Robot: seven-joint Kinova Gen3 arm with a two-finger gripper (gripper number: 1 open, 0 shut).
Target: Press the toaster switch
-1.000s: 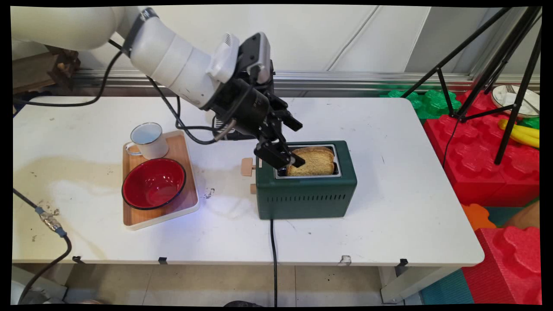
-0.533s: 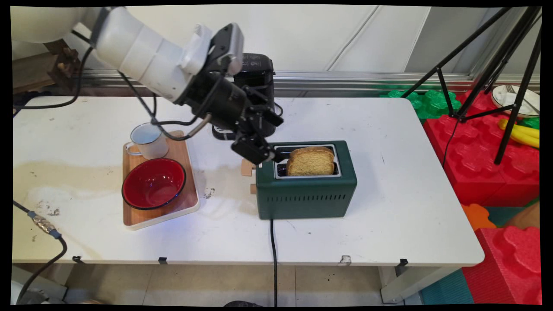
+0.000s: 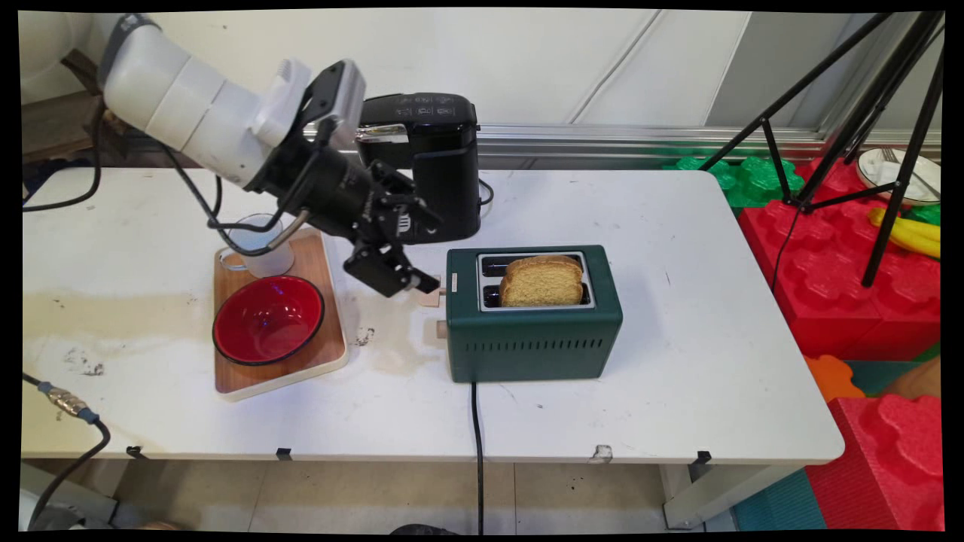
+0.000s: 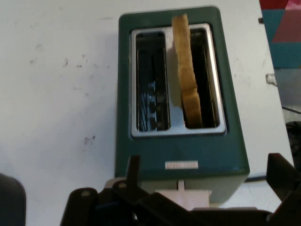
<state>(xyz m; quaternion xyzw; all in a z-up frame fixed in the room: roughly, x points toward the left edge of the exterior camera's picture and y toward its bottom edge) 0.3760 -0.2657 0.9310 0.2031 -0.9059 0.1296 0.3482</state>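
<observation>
A green toaster [image 3: 535, 331] stands mid-table with one slice of toast [image 3: 542, 280] upright in its near slot; the far slot is empty. My gripper [image 3: 431, 260] hangs just left of the toaster, open and holding nothing, close above the wooden lever knob [image 3: 433, 297] on that end. In the hand view the toaster [image 4: 123, 117] lies straight ahead. The toast [image 4: 186, 70] stands in the right-hand slot and the pale lever knob [image 4: 188, 197] shows low between the spread fingers of the gripper [image 4: 205, 165].
A wooden tray [image 3: 316, 357] to the left carries a red bowl [image 3: 267, 320] and a white mug [image 3: 256, 248]. A black coffee machine [image 3: 433, 162] stands behind the gripper. The toaster's cable [image 3: 476, 444] runs off the front edge. A tripod [image 3: 866, 135] and toy blocks [image 3: 843, 301] stand at the right.
The gripper has drawn back to the left, from over the toast to beside the toaster's lever end. The toast stays in its slot, and the coffee machine is uncovered.
</observation>
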